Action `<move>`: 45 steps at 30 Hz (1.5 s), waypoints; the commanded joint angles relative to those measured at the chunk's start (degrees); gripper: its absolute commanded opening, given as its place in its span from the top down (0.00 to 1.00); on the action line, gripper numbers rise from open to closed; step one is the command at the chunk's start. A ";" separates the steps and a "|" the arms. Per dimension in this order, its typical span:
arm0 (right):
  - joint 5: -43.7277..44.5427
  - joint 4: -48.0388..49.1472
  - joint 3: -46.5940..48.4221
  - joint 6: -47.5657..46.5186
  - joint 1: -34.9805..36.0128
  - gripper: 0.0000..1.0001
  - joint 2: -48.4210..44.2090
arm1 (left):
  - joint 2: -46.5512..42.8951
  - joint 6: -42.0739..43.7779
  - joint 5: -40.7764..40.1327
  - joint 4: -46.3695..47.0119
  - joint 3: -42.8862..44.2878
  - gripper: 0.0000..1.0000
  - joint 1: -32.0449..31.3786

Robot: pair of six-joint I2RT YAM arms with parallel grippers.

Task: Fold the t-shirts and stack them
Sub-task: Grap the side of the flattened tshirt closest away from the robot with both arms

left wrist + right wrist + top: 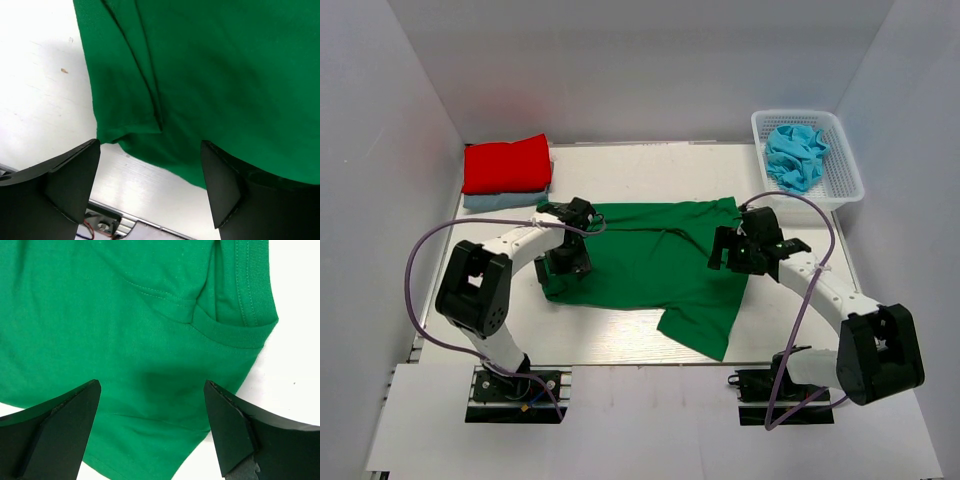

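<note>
Green t-shirt [650, 265] spread over the middle of the table [650, 170], mostly flat. Carries a few long creases across its upper half and sends one pointed flap toward the near edge on the right. Lies between the two arms, well apart from the other garments.

Left end effector [150, 145] poised over the shirt's left edge. Fingers [70, 180] spread wide, with nothing gripped between them. Below, in the left wrist view: green cloth, a long fold line ending in a small tuck near the shirt's corner, and a strip of bare table beside it. Cannot tell whether the fingertips touch the cloth.

Right end effector [151, 385] poised over the shirt's right side. Equally wide apart at the fingers [60, 425], and holding nothing. Beneath it, in the right wrist view: the ribbed neckband curving at upper right, with a stitched hem running up to meet it, and white table past the cloth's edge.

Red t-shirt [506, 163] folded at the far left corner of the table. Rests on top of a pale blue t-shirt [505, 201], also folded, showing only along its near edge.

Turquoise t-shirts [796, 155] crumpled together inside a white mesh basket [848, 170] at the far right corner.
</note>
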 commanded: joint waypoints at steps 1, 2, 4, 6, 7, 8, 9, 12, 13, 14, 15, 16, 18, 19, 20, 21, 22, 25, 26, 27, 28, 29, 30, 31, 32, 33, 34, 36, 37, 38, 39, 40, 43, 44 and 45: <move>-0.21 0.23 -1.01 1.07 0.09 0.10 -1.54 | -2.49 -0.78 0.08 2.65 -1.62 0.10 -0.04; -0.04 0.06 -1.10 0.90 0.01 0.10 -1.80 | -1.97 -0.78 0.07 2.65 -1.63 0.11 -0.04; 0.23 0.06 -1.36 0.81 0.18 0.10 -1.98 | -1.96 -1.40 -1.15 2.65 -3.29 0.13 -0.04; 0.14 0.05 -1.80 0.46 0.09 0.10 -1.89 | -1.43 -2.18 -2.73 2.65 -3.30 0.14 -0.04; 0.05 0.05 -1.98 0.54 0.01 0.10 -2.06 | -1.43 -2.19 -2.74 2.65 -3.30 0.16 -0.04; 0.31 -0.03 -1.98 0.37 0.09 0.10 -1.98 | -1.43 -2.71 -3.53 2.65 -3.30 0.16 -0.04; 0.40 -0.12 -2.15 0.37 0.09 0.10 -1.80 | -0.91 -2.71 -3.53 2.65 -3.30 0.17 -0.04; 0.40 -0.56 -2.33 0.19 0.01 0.10 -1.63 | -0.20 -2.19 -4.06 3.35 -3.82 0.23 0.84; 0.40 -0.56 -2.51 0.28 0.09 0.10 -1.71 | 0.41 -2.19 -4.93 3.35 -3.82 0.23 1.37; 0.40 -0.56 -2.59 0.37 0.09 0.10 -1.89 | 0.41 -2.19 -6.59 3.35 -3.82 0.25 1.37; 0.40 -0.56 -2.94 0.37 0.09 0.10 -2.24 | 0.93 -2.19 -6.61 2.57 -3.82 0.32 1.37; 2.14 -0.47 -3.03 0.37 0.01 0.10 -2.24 | 0.94 -2.19 -6.61 2.56 -3.82 0.34 1.37; 2.51 -0.91 -3.04 0.37 -0.08 0.10 -2.41 | 0.42 -2.19 -6.61 2.03 -4.44 0.42 1.37; 3.03 -1.00 -3.12 0.45 0.00 0.10 -2.59 | 0.41 -2.19 -6.61 2.03 -5.05 0.42 1.37; 3.21 -1.18 -3.12 0.46 0.00 0.10 -2.68 | -0.46 -2.88 -6.61 2.03 -5.05 0.45 1.37; 3.30 -1.00 -3.30 0.19 -0.08 0.10 -2.68 | -0.99 -3.59 -6.61 0.81 -5.05 0.49 1.37; 3.22 -1.09 -3.21 0.10 0.00 0.10 -2.68 | -2.30 -3.59 -6.61 0.80 -5.05 0.54 1.37; 3.04 -1.09 -3.74 0.19 -0.08 0.10 -2.42 | -4.50 -4.12 -6.61 0.27 -6.10 0.68 1.37; 2.95 -1.09 -3.91 0.37 -0.08 0.10 -2.42 | -5.73 -4.90 -7.13 -0.33 -6.11 0.73 1.37; 2.78 -1.09 -4.09 0.45 -0.17 0.10 -2.24 | -6.35 -4.91 -7.14 -0.34 -6.11 0.78 1.37; 2.86 -1.18 -4.09 0.46 -0.08 0.10 -2.41 | -6.35 -5.52 -7.14 -1.04 -6.72 0.90 1.37; 2.69 -1.44 -4.26 0.46 0.09 0.10 -2.59 | -7.31 -6.22 -7.14 -1.65 -6.72 0.96 1.37; 2.69 -1.61 -4.18 0.54 0.09 0.10 -2.85 | -8.19 -6.84 -7.75 -1.66 -7.42 1.00 1.37; 2.60 -1.88 -4.26 0.37 0.09 0.10 -2.77 | -8.72 -6.85 -8.45 -2.44 -8.12 1.00 1.37; 2.86 -2.23 -4.44 0.54 0.09 0.10 -3.38 | -8.73 -7.63 -8.98 -2.97 -8.13 1.00 1.37; 3.12 -3.19 -4.35 0.63 0.01 0.10 -3.64 | -9.42 -8.77 -8.98 -3.59 -8.13 1.00 1.37; 3.30 -4.68 -4.35 0.81 0.18 0.10 -3.82 | -10.04 -9.30 -9.77 -4.99 -8.74 1.00 1.37; 2.87 -6.00 -4.70 1.24 0.09 0.10 -5.31 | -10.83 -12.01 -11.35 -6.40 -9.27 1.00 1.37; 2.52 -8.45 -4.97 1.77 0.09 0.10 -5.75 | -11.36 -12.81 -11.36 -6.93 -9.79 1.00 1.37; 2.16 -9.43 -5.40 2.12 0.18 0.10 -7.23 | -12.50 -13.87 -11.36 -7.89 -9.80 1.00 1.37; 1.29 -10.31 -5.58 2.30 0.18 0.10 -7.95 | -13.20 -17.01 -11.36 -8.51 -9.80 1.00 1.98; -0.72 -13.54 -6.11 3.17 0.18 0.10 -9.08 | -14.08 -18.52 -11.36 -9.12 -10.41 1.00 1.99; -4.25 -17.60 -7.95 4.32 0.97 0.10 -12.16 | -19.17 -23.54 -9.08 -9.31 -12.69 1.00 2.51; -6.08 -18.22 -8.74 4.50 1.06 0.10 -12.78 | -20.75 -24.68 -8.55 -8.44 -13.48 1.00 3.12; -6.88 -19.10 -9.01 4.59 2.02 0.10 -14.44 | -24.25 -24.69 -7.24 -7.38 -15.23 1.00 3.13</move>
